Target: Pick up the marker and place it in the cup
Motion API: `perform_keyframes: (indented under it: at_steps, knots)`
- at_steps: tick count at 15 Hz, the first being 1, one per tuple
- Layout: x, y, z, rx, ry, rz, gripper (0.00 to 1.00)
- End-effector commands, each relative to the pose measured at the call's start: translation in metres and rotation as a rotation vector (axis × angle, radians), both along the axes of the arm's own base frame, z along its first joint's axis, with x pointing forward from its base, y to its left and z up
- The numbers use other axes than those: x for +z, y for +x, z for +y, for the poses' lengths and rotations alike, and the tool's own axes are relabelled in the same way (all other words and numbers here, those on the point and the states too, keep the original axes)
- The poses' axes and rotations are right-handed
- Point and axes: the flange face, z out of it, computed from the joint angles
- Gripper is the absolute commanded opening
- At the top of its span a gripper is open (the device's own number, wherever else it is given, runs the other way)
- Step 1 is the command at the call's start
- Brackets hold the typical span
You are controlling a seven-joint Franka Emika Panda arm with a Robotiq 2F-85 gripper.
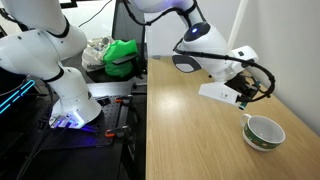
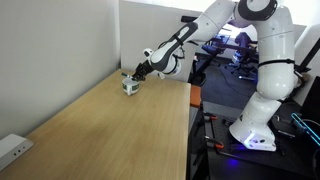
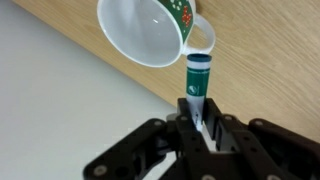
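The gripper (image 3: 200,118) is closed on the marker (image 3: 198,82). In the wrist view, its dark fingers (image 3: 176,128) press on the marker from both sides, with no gap showing. The marker sticks out past the fingertips, and its green banded part and dark end point toward the cup (image 3: 135,35). That end lies just short of the cup's handle (image 3: 206,36). From this angle I cannot tell whether it is over the rim.

The cup stands upright on the table (image 3: 270,70), close to one edge, with a pale surface beyond that edge. Its white inside is empty, and the green patterned band shows on the outer wall.

In an exterior view, the gripper (image 1: 245,93) hangs above the table (image 1: 190,130), near the cup (image 1: 264,132) but higher and clear of it. The marker is small but visible there. In an exterior view, the cup (image 2: 130,87) sits at the far corner of the table (image 2: 110,130), by the wall (image 2: 60,50). The gripper (image 2: 141,73) is just above and beside it.

A green bag (image 1: 122,55) lies beyond the table's other side. A small white box (image 2: 12,150) rests at the near corner.
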Motion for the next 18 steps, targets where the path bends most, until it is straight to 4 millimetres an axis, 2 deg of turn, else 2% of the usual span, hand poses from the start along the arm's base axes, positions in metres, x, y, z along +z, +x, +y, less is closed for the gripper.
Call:
perform_keyframes:
  at_steps: [1,4,8,14,18]
  knots:
    - [0.02,0.018,-0.011,-0.07,-0.001,-0.063,0.05]
    - [0.03,0.031,-0.021,-0.108,-0.009,-0.095,0.05]
    - [0.034,0.043,-0.033,-0.154,-0.024,-0.115,0.05]
    - [0.011,0.046,-0.031,-0.159,-0.017,-0.087,0.05]
    - [0.005,0.053,-0.036,-0.165,-0.012,-0.091,0.05]
